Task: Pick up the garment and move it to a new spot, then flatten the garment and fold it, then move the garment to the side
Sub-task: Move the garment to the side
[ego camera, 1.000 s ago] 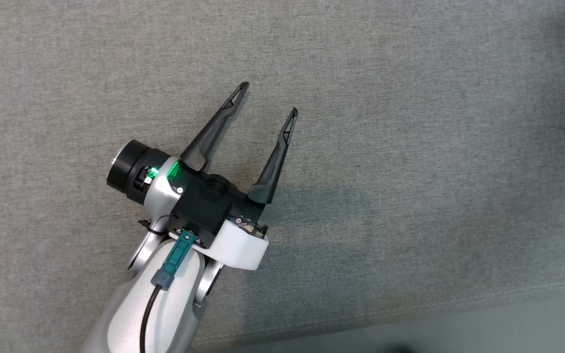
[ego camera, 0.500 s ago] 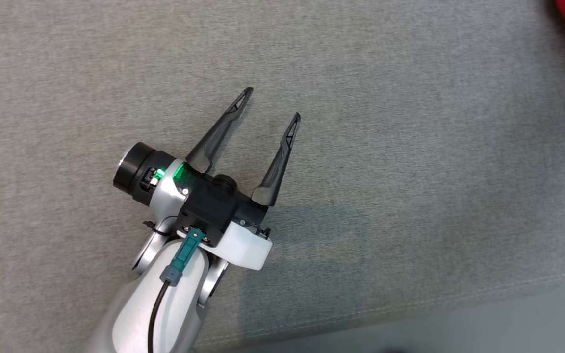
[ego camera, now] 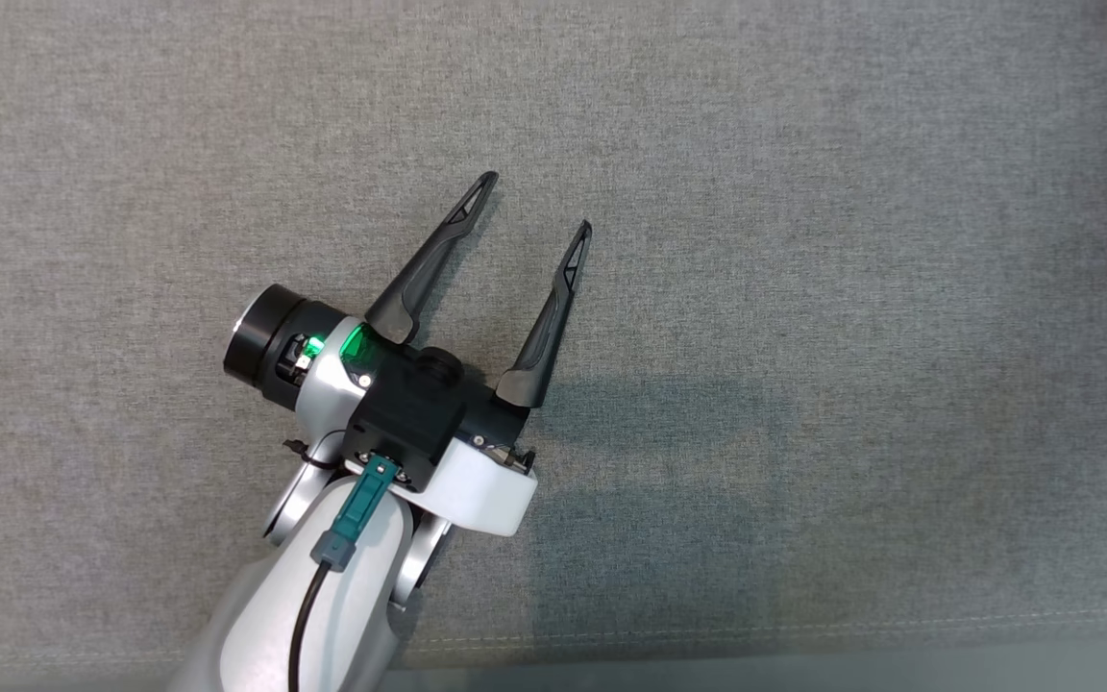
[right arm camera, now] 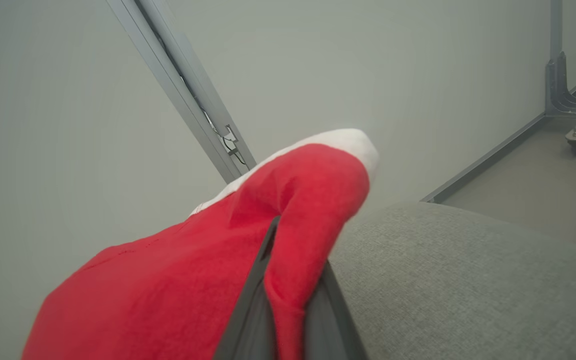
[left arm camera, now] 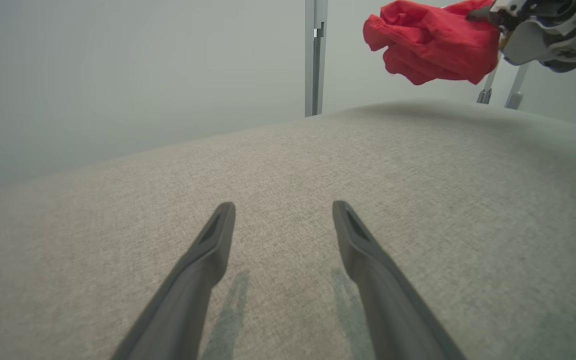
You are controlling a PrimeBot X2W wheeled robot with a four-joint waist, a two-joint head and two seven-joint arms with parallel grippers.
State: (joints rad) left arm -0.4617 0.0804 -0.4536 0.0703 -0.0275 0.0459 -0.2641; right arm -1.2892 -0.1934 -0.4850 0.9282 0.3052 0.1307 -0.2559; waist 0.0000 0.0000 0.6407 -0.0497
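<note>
Over the grey cushion [ego camera: 803, 192], left gripper [ego camera: 536, 201], fingers [ego camera: 430, 259] spread as before.

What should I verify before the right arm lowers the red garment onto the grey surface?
1. Right gripper grip: ok, shut on a fold of the red garment.
2. Garment height: ok, in the left wrist view it hangs bunched above the grey surface, not touching it.
3. Left gripper: ok, open and holding nothing, ready to help flatten.
4. Left gripper out of the garment's way: ok, it is well apart from the garment, low over the surface.
5. Which part of the garment is pinched: cannot tell, the cloth is crumpled; only a white trim shows in the right wrist view.
</note>
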